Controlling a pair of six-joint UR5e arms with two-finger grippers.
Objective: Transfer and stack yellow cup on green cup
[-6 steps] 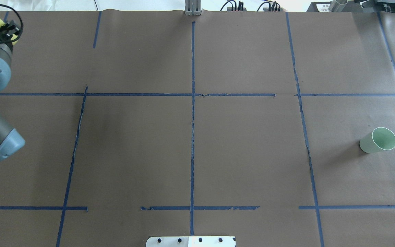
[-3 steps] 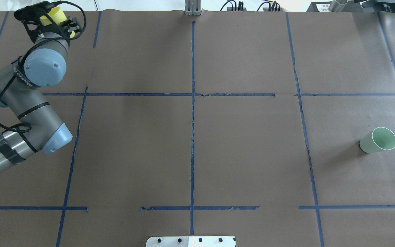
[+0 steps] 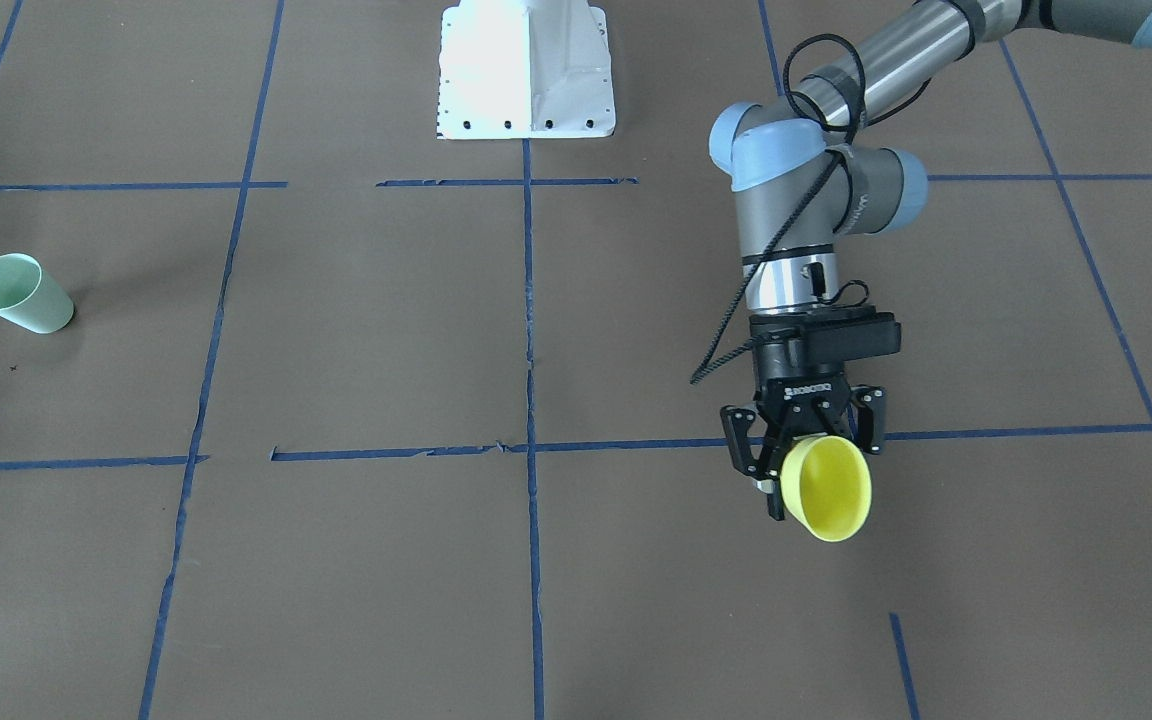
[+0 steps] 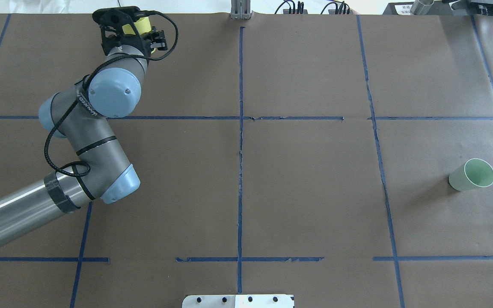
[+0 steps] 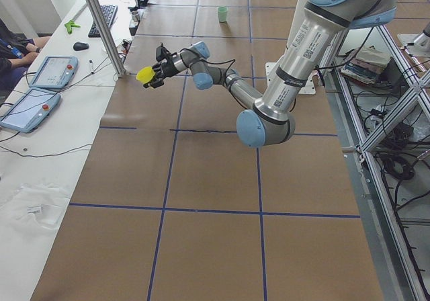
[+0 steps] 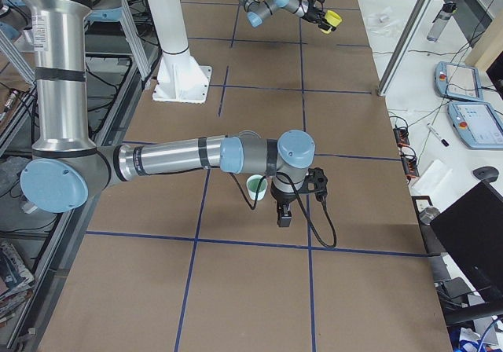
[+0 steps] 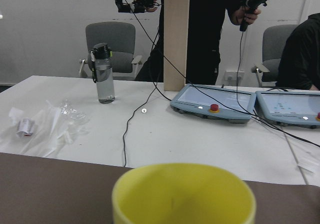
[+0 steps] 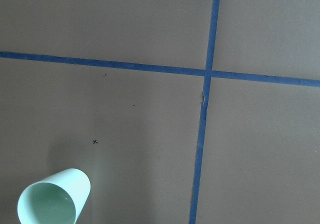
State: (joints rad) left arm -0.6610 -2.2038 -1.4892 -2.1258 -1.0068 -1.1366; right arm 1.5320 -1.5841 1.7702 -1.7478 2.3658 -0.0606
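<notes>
My left gripper (image 3: 804,455) is shut on the yellow cup (image 3: 826,487) and holds it above the table with its open mouth facing away from the robot. The cup also shows in the overhead view (image 4: 141,26), the exterior left view (image 5: 143,76), the exterior right view (image 6: 334,18) and the left wrist view (image 7: 183,194). The green cup (image 4: 472,174) stands upright on the brown table, far off on the robot's right side (image 3: 21,293). My right gripper (image 6: 284,209) hangs just beside the green cup (image 6: 256,186); I cannot tell whether it is open or shut. The right wrist view shows the green cup (image 8: 54,198) below.
Blue tape lines divide the brown table cover. The white robot base plate (image 3: 526,70) sits at the robot's edge. A metal post (image 4: 240,9) stands at the far edge. Beyond it lie a white desk with control tablets (image 7: 212,103), a water bottle (image 7: 103,74), cables and people.
My left arm has swung to the right along the table's far edge, carrying the yellow cup with it. The green cup has not moved.
</notes>
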